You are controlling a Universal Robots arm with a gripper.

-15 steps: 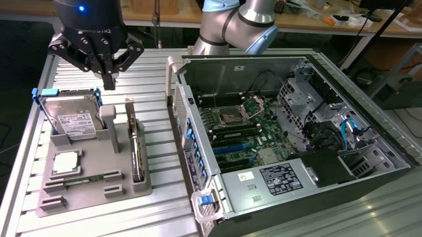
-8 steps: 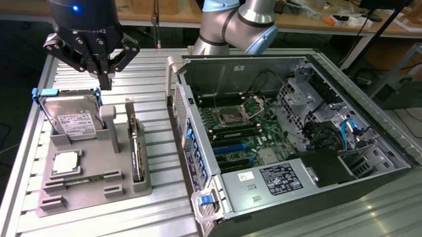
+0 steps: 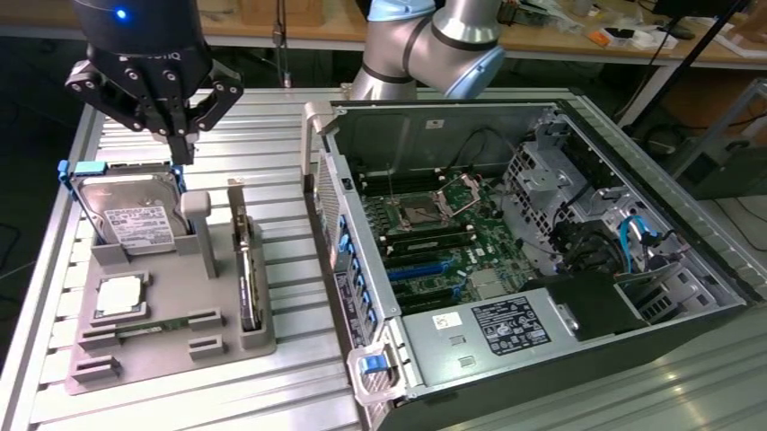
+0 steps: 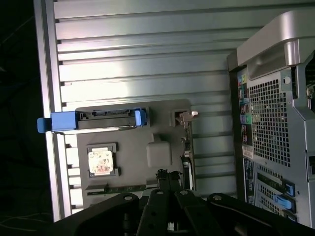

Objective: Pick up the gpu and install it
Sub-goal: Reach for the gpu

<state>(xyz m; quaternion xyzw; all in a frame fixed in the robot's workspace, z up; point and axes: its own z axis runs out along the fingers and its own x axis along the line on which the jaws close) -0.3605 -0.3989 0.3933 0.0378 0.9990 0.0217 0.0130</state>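
The gpu (image 3: pixel 248 265) stands edge-on in a slot of the grey holder (image 3: pixel 168 346), a thin dark card with its silver bracket at the far end. In the wrist view the gpu (image 4: pixel 187 152) shows as a narrow strip. My gripper (image 3: pixel 180 151) hangs above the holder's far end, over the hard drive (image 3: pixel 129 214) and toward the exterior view's left of the gpu. Its fingers are shut together with nothing between them. In the wrist view the gripper (image 4: pixel 167 175) points down at the holder (image 4: pixel 128 177) beside the card.
The open computer case (image 3: pixel 563 359) lies on the slatted metal table (image 3: pixel 276 144) at the exterior view's right, its motherboard (image 3: pixel 437 233) exposed. The holder also carries a blue-framed hard drive (image 4: pixel 106 119), a processor chip (image 3: pixel 120 296) and a slim memory stick (image 4: pixel 123 188).
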